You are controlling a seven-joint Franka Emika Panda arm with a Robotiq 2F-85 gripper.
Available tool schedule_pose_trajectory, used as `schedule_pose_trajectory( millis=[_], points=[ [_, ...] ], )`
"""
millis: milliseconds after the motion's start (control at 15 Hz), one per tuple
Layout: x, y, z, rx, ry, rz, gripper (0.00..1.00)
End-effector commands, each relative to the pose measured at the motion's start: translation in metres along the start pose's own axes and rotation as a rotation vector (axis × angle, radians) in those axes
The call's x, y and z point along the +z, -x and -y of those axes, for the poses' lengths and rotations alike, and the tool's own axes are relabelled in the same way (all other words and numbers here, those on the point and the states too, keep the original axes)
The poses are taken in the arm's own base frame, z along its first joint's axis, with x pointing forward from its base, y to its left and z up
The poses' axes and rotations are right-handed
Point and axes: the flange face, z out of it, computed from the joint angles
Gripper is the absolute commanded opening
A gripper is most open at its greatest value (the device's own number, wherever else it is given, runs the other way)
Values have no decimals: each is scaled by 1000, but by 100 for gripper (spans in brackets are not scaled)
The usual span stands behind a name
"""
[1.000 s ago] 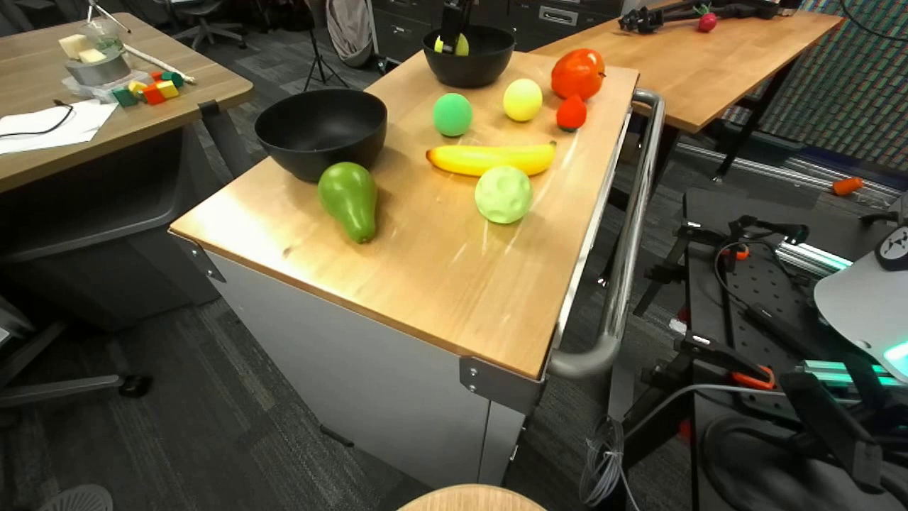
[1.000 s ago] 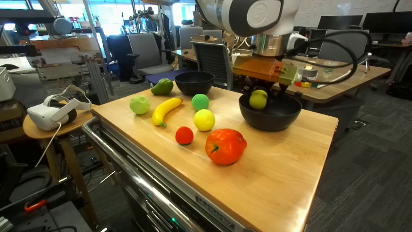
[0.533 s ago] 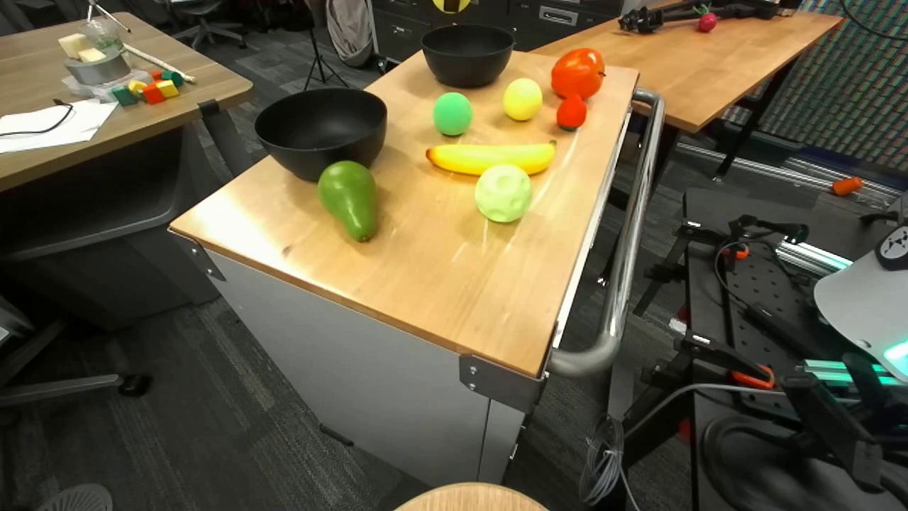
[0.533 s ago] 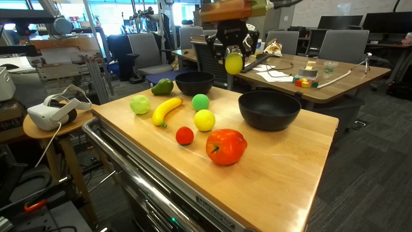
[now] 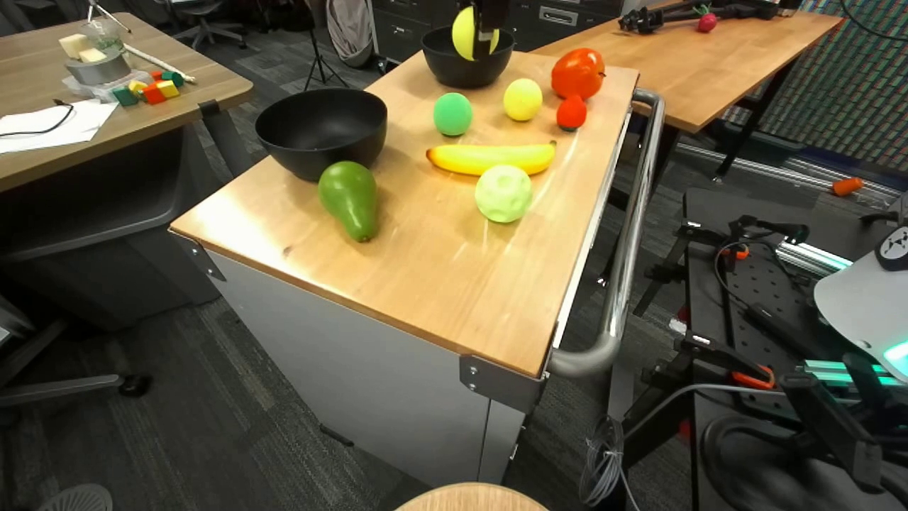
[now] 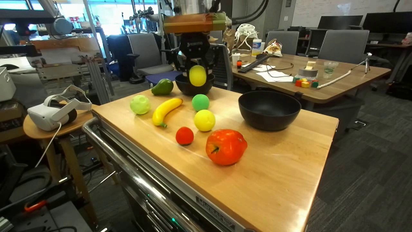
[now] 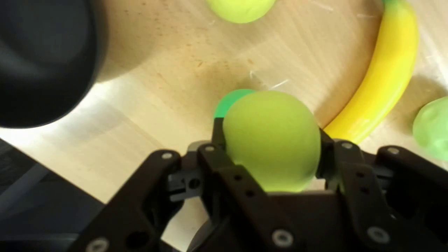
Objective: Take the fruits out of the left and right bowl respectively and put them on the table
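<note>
Over there the claw (image 7: 272, 141) is clamped on a yellow-green ball (image 7: 271, 157), mid-frame in the wrist view. Behind it, a green ball (image 7: 226, 102) peeks out on the table (image 7: 175, 63); a banana (image 7: 388, 80) curves at right, a black bowl (image 7: 42, 99) upper left.

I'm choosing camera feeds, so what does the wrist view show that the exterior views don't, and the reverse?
Only the wrist view: the black gripper close up from above, its held yellow-green ball partly hiding the solid green ball.

Only the exterior views: the large glossy red-orange fruit, the small red ball and the smooth green pear-shaped fruit.

Shared: gripper, both balls, curved yellow banana, plain yellow ball, dimpled pale-green ball, round black bowl, light wooden tabletop. Whether the wrist view catches the second black bowl, I cannot tell.
</note>
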Motion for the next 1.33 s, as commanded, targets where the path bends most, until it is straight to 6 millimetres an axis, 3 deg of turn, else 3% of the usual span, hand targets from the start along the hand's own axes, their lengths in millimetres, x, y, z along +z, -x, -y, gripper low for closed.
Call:
schedule_pose_trajectory(
  millis=[0,333,467,600,733,800,1133,1200,1267],
  points=[
    [20,18,43,-84,-10,25,27],
    [46,26,91,-163,-16,68,27],
    [46,23,106,-209,26,62,77],
    [42,19,115,-253,73,61,81],
    [23,20,124,-294,163,103,97],
    [7,23,130,-316,217,142,100],
    [-85,37,164,-324,485,189,100],
    [-48,19,143,-342,386,198,100],
    [-67,23,150,-336,426,191,100]
  ],
)
